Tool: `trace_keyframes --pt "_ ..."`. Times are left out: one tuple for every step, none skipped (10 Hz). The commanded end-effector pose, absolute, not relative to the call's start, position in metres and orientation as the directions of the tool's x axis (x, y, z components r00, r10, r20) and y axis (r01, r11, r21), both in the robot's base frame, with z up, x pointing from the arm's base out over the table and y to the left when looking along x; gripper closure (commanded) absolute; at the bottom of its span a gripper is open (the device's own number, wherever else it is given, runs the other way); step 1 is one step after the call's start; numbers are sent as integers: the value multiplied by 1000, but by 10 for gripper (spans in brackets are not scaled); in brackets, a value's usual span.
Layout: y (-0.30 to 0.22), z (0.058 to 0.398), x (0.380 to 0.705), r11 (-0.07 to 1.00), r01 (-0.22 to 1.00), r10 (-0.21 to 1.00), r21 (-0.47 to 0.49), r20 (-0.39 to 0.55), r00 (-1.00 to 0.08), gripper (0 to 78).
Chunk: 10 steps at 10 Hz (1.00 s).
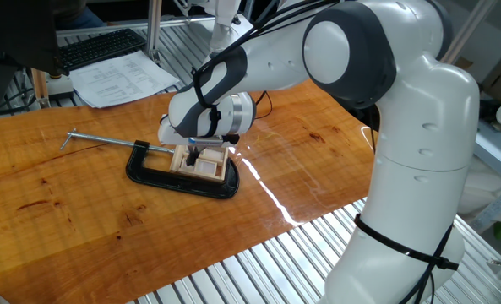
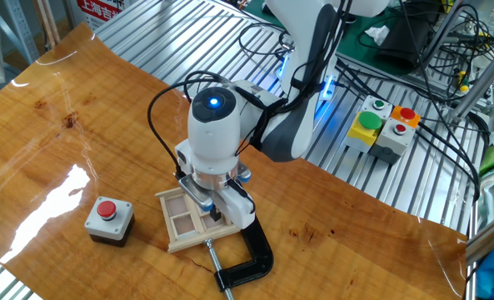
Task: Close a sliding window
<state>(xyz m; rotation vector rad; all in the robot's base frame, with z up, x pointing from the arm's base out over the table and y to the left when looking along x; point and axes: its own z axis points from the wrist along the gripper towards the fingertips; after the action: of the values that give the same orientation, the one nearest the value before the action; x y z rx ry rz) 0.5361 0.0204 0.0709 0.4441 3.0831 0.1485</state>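
Note:
The sliding window is a small light wooden frame with pale panes, lying flat on the wooden table. It also shows in one fixed view, partly hidden under the gripper. A black C-clamp holds its near end. My gripper points straight down, its fingertips close together and resting in the frame at the clamp-side pane. In one fixed view the gripper sits on the window's left part. It grips nothing.
The clamp's long metal screw sticks out to the left. A grey box with a red button stands beside the window. A keyboard and papers lie at the table's back. A button panel sits on the metal rack.

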Motion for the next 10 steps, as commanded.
trace_keyframes --pt "15 67 534 958 269 272 100 -19 -962 776" --pt "13 66 534 959 267 270 100 -19 -963 776" --pt "12 65 533 960 262 266 99 -19 -964 776" --pt "11 65 533 960 260 263 99 -19 -965 776" --pt "7 63 532 963 252 255 96 -20 -967 776" --pt "6 62 531 964 250 253 94 -21 -967 776" --pt "5 61 530 964 249 252 91 -22 -968 776" --pt "4 60 528 965 248 251 87 -23 -968 776" --pt "4 60 527 965 248 251 81 -23 -968 776" --pt "3 60 526 966 248 250 74 -21 -968 776"
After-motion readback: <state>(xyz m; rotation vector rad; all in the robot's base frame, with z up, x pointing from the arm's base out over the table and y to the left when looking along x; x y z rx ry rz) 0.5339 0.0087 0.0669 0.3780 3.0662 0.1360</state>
